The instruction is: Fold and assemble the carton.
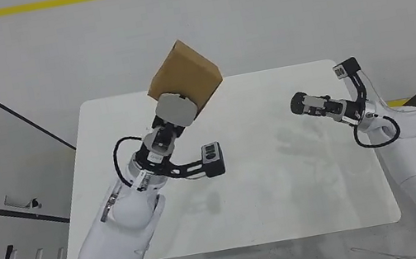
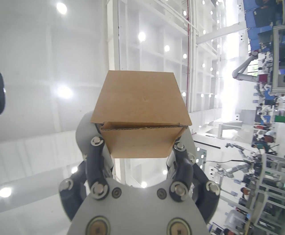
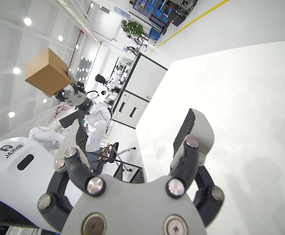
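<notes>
Boxy brown corrugated-cardboard carton [image 2: 140,104] between the left jaws

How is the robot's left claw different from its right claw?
The left grey-and-black metal gripper is shut on the brown cardboard carton; the right grey-and-black metal gripper is open and empty. The left gripper is raised high, with the carton in the air by the far edge of the white table; the right gripper hangs nearer the tabletop, over its right side. Both have the same build.
</notes>
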Tool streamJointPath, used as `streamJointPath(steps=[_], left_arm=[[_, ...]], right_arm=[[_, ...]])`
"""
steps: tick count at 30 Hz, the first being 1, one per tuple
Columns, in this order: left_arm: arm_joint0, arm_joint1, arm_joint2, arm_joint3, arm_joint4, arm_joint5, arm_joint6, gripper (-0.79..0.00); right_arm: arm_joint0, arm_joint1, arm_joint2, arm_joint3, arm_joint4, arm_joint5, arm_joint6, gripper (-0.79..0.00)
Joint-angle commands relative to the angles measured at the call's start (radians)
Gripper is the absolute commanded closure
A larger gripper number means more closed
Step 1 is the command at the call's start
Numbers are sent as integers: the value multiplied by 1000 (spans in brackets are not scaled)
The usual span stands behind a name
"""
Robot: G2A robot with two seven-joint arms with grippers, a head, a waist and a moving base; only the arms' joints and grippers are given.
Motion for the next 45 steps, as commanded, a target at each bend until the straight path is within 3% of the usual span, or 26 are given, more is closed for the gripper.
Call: streamJointPath(steps=[1,8,13,18,22,28,31,39,41,45], left_arm=[[7,-3,2,-21,-10,-38,16,0],[50,-37,29,-70,-10,-119,-23,0],[45,-60,1,-68,-10,-147,14,0],[31,-77,-38,-48,-10,-141,61,0],[2,-81,-87,-23,4,-80,91,0],[-20,-81,-145,0,362,53,9,0],[-31,-83,-153,17,513,67,-37,0],[-31,-83,-153,17,513,67,-37,0],[-47,-81,-169,1,609,96,-41,0],[-84,-82,-194,9,886,226,-202,0]], right_arm=[[0,0,0,0,0,0,0,-785],[0,0,0,0,0,0,0,-785],[0,0,0,0,0,0,0,-785],[0,0,0,0,0,0,0,-785],[0,0,0,0,0,0,0,-785],[0,0,0,0,0,0,0,-785],[0,0,0,0,0,0,0,-785],[0,0,0,0,0,0,0,-785],[0,0,0,0,0,0,0,-785],[0,0,0,0,0,0,0,-785]])
